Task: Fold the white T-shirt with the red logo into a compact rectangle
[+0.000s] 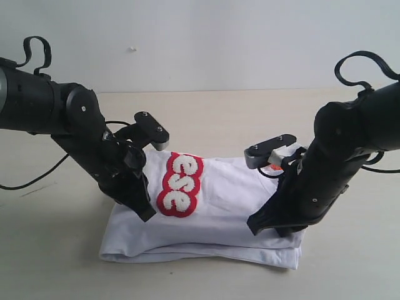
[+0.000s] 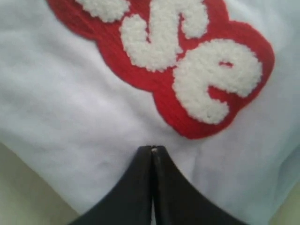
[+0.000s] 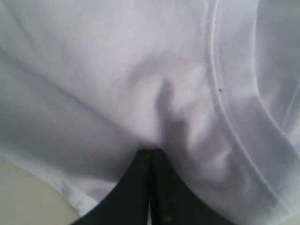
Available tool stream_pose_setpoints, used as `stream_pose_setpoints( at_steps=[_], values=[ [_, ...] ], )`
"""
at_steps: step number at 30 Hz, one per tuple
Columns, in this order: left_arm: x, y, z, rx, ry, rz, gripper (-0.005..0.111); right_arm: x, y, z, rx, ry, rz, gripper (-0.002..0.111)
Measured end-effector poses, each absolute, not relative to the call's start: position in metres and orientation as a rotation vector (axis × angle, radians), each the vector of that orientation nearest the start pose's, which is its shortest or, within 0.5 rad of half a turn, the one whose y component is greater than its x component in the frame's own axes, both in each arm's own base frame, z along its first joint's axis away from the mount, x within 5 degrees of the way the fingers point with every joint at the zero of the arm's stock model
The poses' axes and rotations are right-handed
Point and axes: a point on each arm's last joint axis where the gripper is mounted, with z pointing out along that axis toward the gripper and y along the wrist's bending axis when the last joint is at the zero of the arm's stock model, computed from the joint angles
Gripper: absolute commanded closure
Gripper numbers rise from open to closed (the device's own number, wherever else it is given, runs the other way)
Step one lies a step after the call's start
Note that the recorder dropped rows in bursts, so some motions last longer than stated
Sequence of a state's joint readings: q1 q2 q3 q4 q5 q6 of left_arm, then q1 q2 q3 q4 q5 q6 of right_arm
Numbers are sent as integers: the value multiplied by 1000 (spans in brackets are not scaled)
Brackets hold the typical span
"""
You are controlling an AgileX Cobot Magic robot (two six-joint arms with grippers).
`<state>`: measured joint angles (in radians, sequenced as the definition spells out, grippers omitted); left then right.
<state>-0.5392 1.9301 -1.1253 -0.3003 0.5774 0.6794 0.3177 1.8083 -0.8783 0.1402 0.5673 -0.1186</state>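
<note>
Evidently for an even fold — left gripper (image 2: 152,150) beside the red logo (image 1: 180,184), right gripper (image 3: 151,152) farther off — both are down at the white T-shirt (image 1: 228,187), jaws closed and empty.

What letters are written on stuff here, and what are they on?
"ese": fuzzy white letters inside the red logo on the white T-shirt. They lie sideways in the exterior view.
Orange tag by the right arm: too small to read.
No other words, numbers or signs show.
</note>
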Motion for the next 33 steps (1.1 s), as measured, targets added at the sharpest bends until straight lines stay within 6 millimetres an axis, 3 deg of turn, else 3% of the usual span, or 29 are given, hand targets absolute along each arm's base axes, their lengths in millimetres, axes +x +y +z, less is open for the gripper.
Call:
stream_pose_setpoints(
  at_steps=[5, 9, 13, 14, 16, 19, 22, 25, 28, 32, 33],
  values=[
    [305, -200, 140, 1357, 2511, -259, 107, 287, 102, 115, -487, 2977, 143, 108],
    [306, -200, 141, 1362, 2511, -260, 107, 289, 102, 122, -480, 2935, 148, 108],
    [307, -200, 168, 1331, 2437, -256, 107, 289, 101, 164, -463, 2756, 165, 108],
    [307, -196, 186, 1286, 2400, -255, 107, 288, 100, 188, -435, 2655, 180, 108],
    [308, -188, 208, 1199, 2368, -252, 107, 283, 98, 215, -412, 2548, 196, 108],
    [305, -160, 263, 964, 2266, -248, 107, 259, 91, 275, -369, 2333, 232, 108],
    [289, -139, 300, 802, 2154, -262, 107, 227, 80, 312, -327, 2178, 263, 108],
    [269, -128, 324, 733, 2050, -264, 107, 204, 72, 329, -299, 2083, 283, 108],
    [231, -110, 357, 621, 1887, -293, 107, 159, 57, 357, -262, 1918, 317, 108],
    [198, -94, 375, 540, 1746, -292, 107, 127, 47, 369, -247, 1804, 333, 108],
    [180, -84, 383, 500, 1666, -285, 107, 113, 42, 373, -240, 1754, 340, 108]
  ],
)
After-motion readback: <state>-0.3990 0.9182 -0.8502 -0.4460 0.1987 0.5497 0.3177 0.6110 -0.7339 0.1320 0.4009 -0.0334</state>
